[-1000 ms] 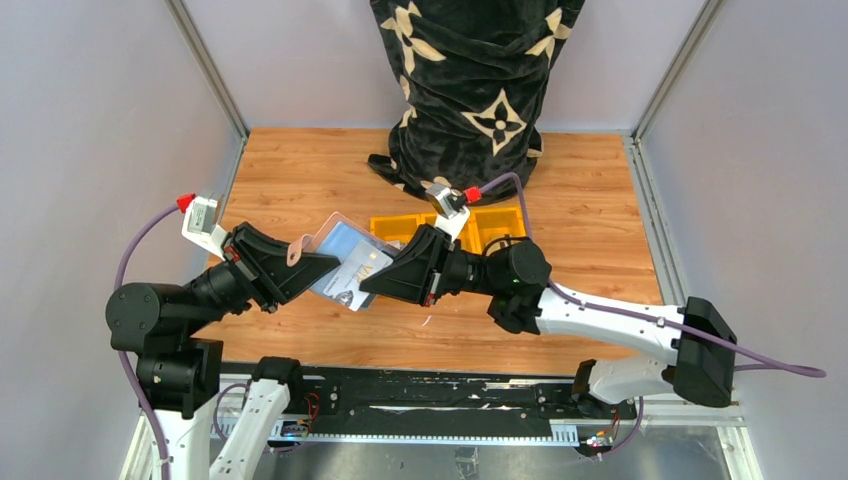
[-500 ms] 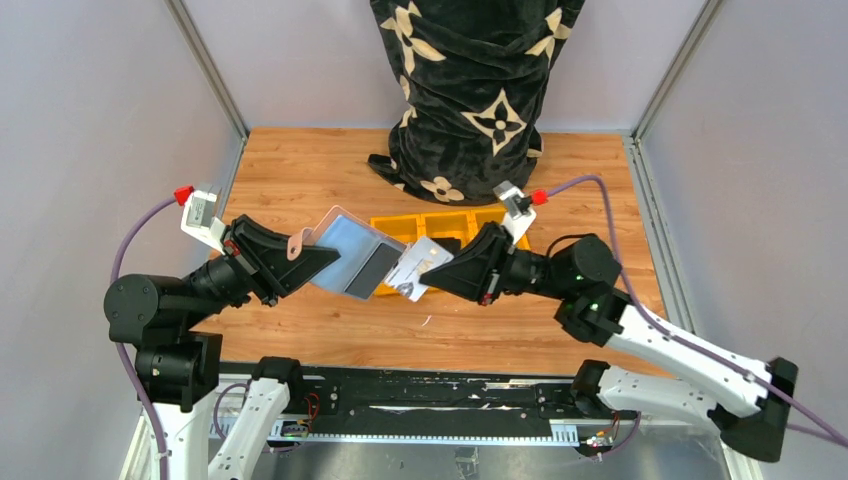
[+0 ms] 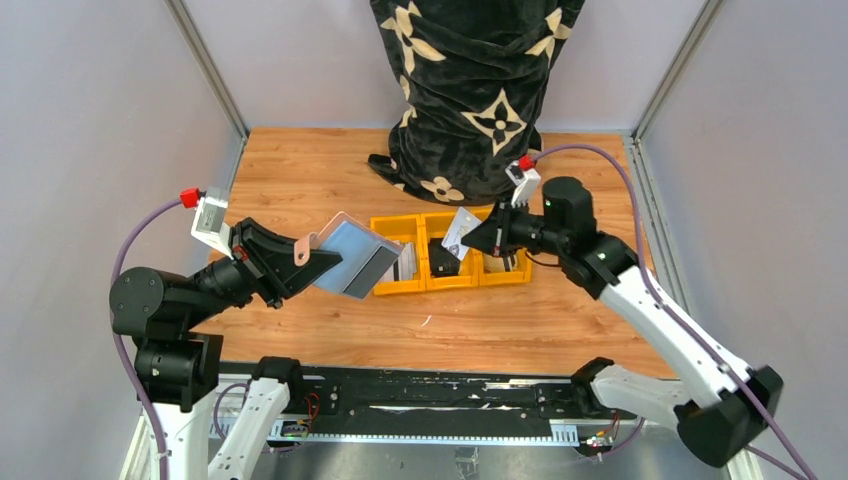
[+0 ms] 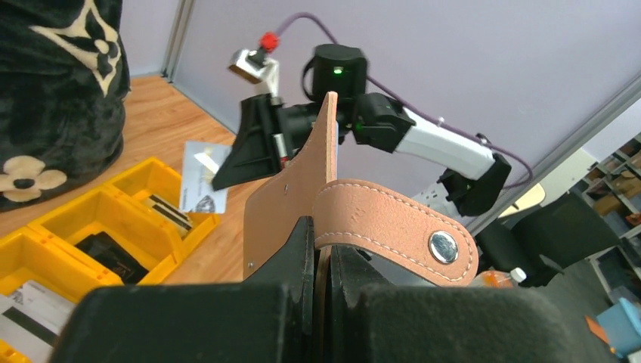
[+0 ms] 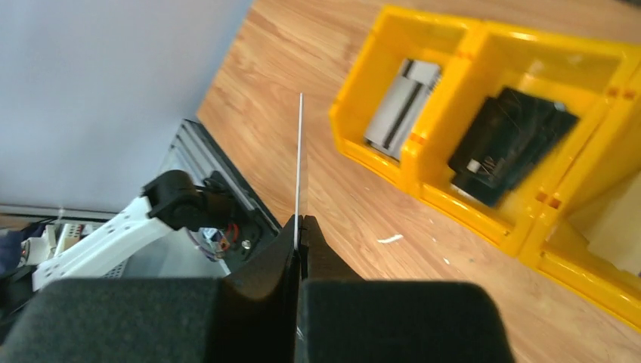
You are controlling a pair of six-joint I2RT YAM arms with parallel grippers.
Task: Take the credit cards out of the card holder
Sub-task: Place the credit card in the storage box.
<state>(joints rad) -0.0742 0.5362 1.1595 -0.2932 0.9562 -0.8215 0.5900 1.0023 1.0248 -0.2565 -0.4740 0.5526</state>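
A wooden table [image 3: 300, 170] was seen, with a bundle of black cloth [image 3: 470, 90] patterned with beige flowers standing at its far edge. Just in front of the cloth a yellow three-compartment tray [image 3: 395, 222] was laid on the table, its long side running left to right.

The left gripper [image 3: 318, 262] was closed tightly on the card holder [image 3: 350, 262], which was held above the table, just left of the tray. The holder was clamped on edge between the fingers at its tab end, and the taupe strap [image 4: 393, 223] with its metal snap [image 4: 442, 243] was curled out to one side. The holder's long axis was directed away from the fingers toward the tray, tilted slightly downward. A blue-grey card face [image 3: 345, 252] was shown in it, with a dark band at the end nearest the tray.

The right gripper [image 3: 472, 240] was shut flat on a silvery credit card [image 3: 461, 232], which was held in the air over the tray, about where the middle and right compartments met. The card was pinched by one edge and stood straight out from the fingertips toward the left arm's side; from the right wrist it was seen only as a thin line.

A grey striped card [image 5: 401, 113] was lying in the left compartment and a black card [image 5: 514, 144] in the middle one. A pale item [image 5: 616, 219] in the right compartment could not be identified.
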